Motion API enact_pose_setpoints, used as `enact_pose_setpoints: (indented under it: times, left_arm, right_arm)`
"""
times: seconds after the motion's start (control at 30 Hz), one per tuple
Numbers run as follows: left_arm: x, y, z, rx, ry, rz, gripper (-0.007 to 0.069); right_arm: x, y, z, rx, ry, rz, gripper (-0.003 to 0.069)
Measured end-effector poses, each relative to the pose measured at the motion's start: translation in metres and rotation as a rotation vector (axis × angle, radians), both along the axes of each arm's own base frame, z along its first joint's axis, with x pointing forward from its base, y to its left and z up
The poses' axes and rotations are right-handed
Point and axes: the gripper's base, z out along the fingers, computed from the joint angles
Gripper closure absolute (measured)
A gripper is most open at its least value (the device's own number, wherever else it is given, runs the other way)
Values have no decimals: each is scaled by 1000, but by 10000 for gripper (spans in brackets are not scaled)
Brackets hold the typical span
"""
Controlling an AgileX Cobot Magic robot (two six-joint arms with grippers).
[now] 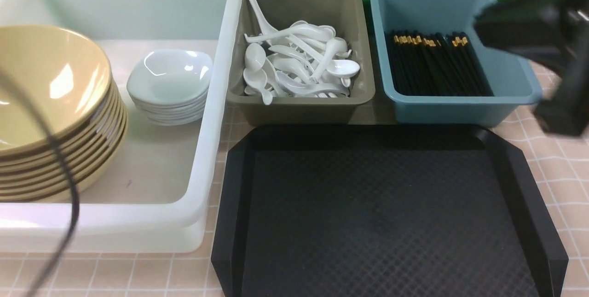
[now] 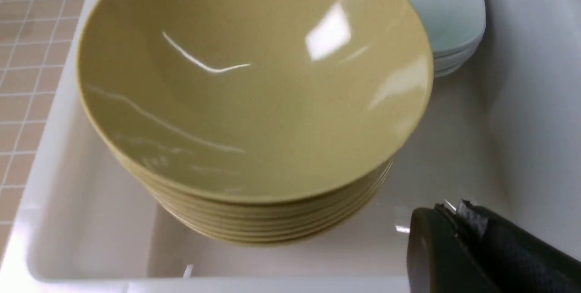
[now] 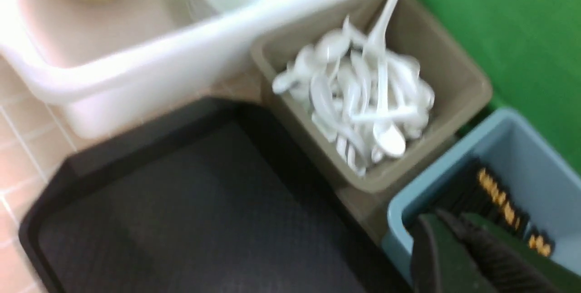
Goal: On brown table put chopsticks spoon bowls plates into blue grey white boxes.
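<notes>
brown table (image 1: 559, 168) bearing, from largest to smallest: white tub (image 1: 216, 103) holding a stack of bowls (image 1: 55, 117) with a stack of plates (image 1: 170, 85) beside it; black tray (image 1: 382, 214), near side; grey box (image 1: 363, 48) heaped with spoons (image 1: 299, 64); blue box (image 1: 511, 71) with chopsticks (image 1: 435, 64) laid side by side. left gripper (image 2: 458, 220) closed on nothing, in the air, clear above the tub. right gripper (image 3: 449, 234), blurred, over the blue box's edge, apparently closed and empty.
</notes>
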Motion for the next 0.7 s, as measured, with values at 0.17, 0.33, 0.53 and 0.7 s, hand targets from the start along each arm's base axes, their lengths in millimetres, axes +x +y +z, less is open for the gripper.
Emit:
enact_pose_setpoints:
  times: [0.17, 0.33, 0.53, 0.7]
  left_arm:
    - [-48, -1, -39, 0, -170, -5, 619]
    - [-67, -1, -54, 19, -298, -4, 619]
    - [-78, -1, -68, 28, -371, -3, 619]
    - [-76, -1, -80, 26, -337, -3, 619]
  right_arm:
    - [-29, -21, -35, 170, -119, 48, 561]
    - [-41, -27, -52, 256, -189, 81, 559]
    - [-41, -26, -66, 256, -186, 92, 559]
    - [-41, -26, -70, 249, -178, 91, 559]
